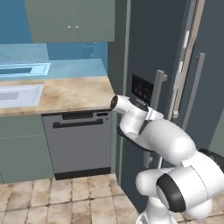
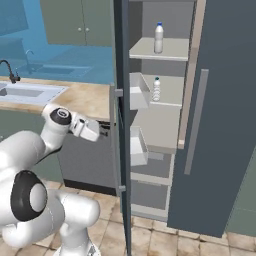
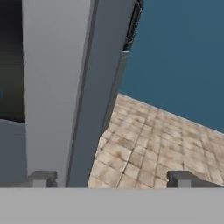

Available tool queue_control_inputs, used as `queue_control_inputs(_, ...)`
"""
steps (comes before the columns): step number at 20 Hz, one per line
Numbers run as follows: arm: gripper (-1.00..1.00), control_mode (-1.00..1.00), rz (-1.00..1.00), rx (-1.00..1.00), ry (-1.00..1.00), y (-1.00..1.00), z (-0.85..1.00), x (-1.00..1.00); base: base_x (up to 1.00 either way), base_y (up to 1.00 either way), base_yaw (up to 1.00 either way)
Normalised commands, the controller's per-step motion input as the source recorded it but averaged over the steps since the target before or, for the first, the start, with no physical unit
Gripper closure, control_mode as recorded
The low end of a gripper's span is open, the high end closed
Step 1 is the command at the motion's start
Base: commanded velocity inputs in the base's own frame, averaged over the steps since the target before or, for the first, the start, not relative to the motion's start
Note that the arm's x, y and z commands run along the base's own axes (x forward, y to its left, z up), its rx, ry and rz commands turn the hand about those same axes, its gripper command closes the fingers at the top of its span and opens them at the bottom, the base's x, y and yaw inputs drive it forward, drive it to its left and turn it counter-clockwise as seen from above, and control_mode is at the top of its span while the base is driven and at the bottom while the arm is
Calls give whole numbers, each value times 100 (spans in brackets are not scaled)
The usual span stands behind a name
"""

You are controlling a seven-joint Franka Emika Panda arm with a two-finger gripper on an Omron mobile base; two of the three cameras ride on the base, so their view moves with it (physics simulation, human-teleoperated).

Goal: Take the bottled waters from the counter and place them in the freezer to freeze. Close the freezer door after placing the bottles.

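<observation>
Both clear ribbed blue-capped bottles point(image 2: 158, 38) point(image 2: 156, 89) sit on the pale freezer shelves, so door-closing is in hand: empty spread-jawed gripper point(image 3: 111, 178) faces the tall slate-grey freezer door point(image 3: 74, 87); next, push it shut.

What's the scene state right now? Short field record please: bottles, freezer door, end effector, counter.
bottles: two inside the freezer, upper bottle on the top shelf, lower bottle on the shelf below, both upright
freezer door: open, seen edge-on, white inside bins facing the shelves
end effector: open, holding nothing, close to the door's outer face
counter: no bottles seen on it
left to do: close the door
</observation>
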Motion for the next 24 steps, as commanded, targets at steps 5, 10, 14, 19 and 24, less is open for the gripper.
queue_control_inputs(5,-100,-100,29,-2,-3,18,17,1,0,0,0)
queue_control_inputs(10,-100,-100,7,0,0,0,0,16,0,0,0)
queue_control_inputs(14,-100,-100,0,1,0,-40,0,18,0,0,0)
queue_control_inputs(19,-100,-100,-1,1,0,-31,0,32,0,0,0)
queue_control_inputs(24,-100,-100,-3,0,0,-28,0,20,0,0,0)
